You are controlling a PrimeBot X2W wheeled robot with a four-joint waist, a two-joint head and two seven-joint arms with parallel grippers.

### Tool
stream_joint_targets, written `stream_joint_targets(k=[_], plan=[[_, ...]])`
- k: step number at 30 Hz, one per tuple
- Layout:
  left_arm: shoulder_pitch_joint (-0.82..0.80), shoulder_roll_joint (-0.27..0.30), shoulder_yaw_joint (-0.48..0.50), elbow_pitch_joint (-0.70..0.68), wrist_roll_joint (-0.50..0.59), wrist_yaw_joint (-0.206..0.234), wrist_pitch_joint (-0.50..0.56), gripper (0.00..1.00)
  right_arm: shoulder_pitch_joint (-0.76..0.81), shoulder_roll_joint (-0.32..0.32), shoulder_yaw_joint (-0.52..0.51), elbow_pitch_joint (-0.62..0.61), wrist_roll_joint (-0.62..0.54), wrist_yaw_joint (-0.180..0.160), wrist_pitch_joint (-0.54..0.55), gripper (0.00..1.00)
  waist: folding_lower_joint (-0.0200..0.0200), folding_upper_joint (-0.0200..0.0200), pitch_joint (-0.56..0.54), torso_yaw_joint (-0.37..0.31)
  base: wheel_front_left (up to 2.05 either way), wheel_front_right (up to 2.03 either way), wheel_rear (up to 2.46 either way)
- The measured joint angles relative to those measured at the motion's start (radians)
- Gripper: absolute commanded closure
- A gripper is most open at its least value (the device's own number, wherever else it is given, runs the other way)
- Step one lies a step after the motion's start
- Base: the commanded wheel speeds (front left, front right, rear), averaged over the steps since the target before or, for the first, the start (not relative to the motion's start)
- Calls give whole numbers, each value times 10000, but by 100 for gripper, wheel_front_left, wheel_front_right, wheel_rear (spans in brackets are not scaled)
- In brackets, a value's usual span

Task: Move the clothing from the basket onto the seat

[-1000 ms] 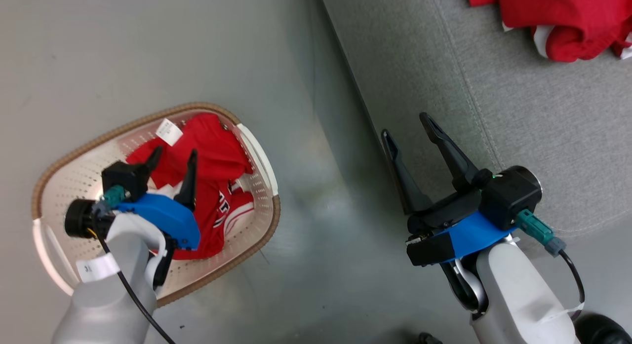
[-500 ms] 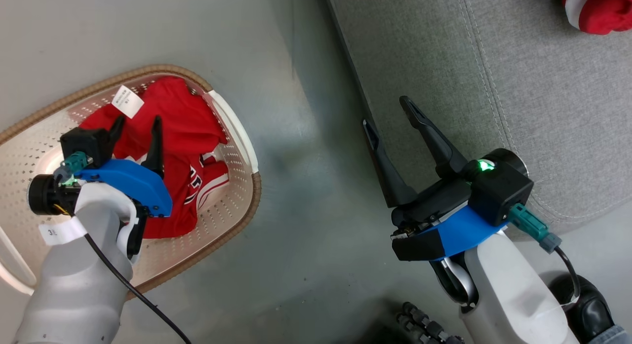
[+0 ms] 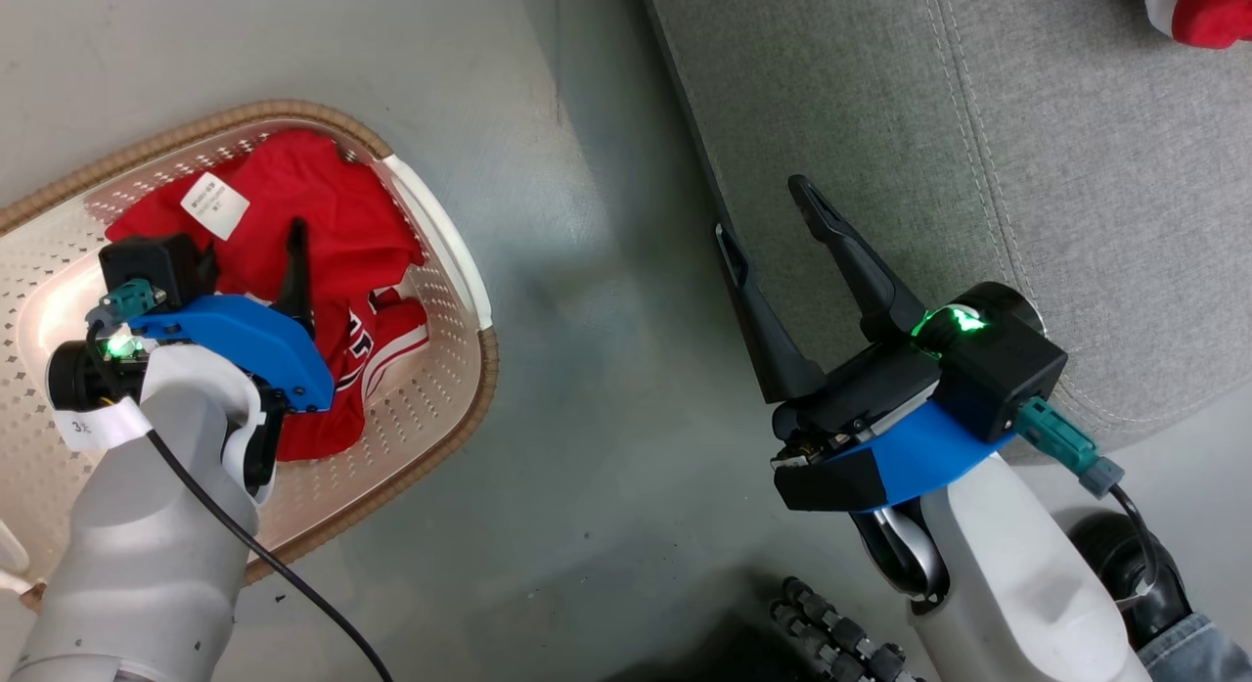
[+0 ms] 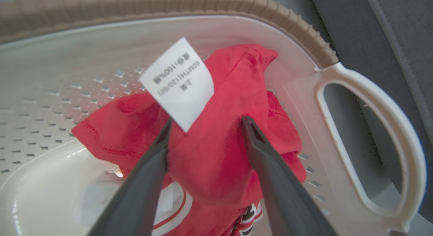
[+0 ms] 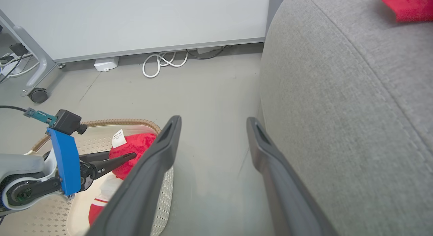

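The grey seat (image 3: 978, 124) already carries one red garment (image 3: 1208, 7) at its far corner. On the floor beside it sits the basket (image 3: 440, 369), holding the other piece of clothing (image 3: 333, 222) (the lettered one), bunched toward its handle end. The right tool (image 3: 760, 208) hangs agape and empty above the floor by the seat's edge. The left tool (image 4: 206, 122) is spread, its fingers (image 4: 260, 154) either side of a raised fold just under the white care tag (image 4: 177, 82). It would do best to sink slightly deeper before closing, so the fabric, not the tag, takes the pinch.
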Motion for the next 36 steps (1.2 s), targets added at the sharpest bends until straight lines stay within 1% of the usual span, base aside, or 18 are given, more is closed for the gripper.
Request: stream_joint_targets(k=[2, 3, 4, 5, 6, 13, 25, 31, 36], plan=[[-27, -17, -58, 81, -117, 0, 123, 0, -8, 0, 6, -12, 21, 0, 0, 0, 1, 0, 22, -10, 0, 0, 0], [-35, -15, -92, 104, -146, 0, 140, 22, -16, 0, 4, -15, 19, 0, 0, 0, 0, 0, 28, -10, 0, 0, 0], [-54, -12, -130, 125, -161, 0, 140, 58, -31, 0, 0, -15, 19, 0, 0, 0, 1, 0, 29, -10, 0, 0, 0], [-88, -8, -182, 148, -199, 0, 140, 82, -35, 0, -6, -15, 19, 0, 0, 0, 0, 0, 29, -10, 0, 0, 0], [-128, -2, -230, 165, -213, 0, 140, 100, -35, 0, -12, -15, 17, 0, 0, 0, 0, 1, 29, -9, 0, 0, 0], [-235, -4, -462, 278, -353, 0, 81, 100, -81, 0, -35, -13, 13, 0, 0, 0, 0, 0, 2, 52, 0, 0, 0], [-333, -186, -886, 405, -734, 0, -12, 100, -117, 2, -144, 92, -203, 0, 0, 0, 0, 0, -147, 289, 0, 0, 0], [-307, -395, -1195, 313, -882, 0, -104, 100, -108, 0, -278, 219, -360, 0, -2, 0, 0, 0, -502, 459, 0, 0, 0], [-13, -650, -1597, 38, -961, 0, -192, 100, -76, 4, -433, 424, -635, 0, -8, 0, 0, 0, -1115, 706, 0, 0, 0]])
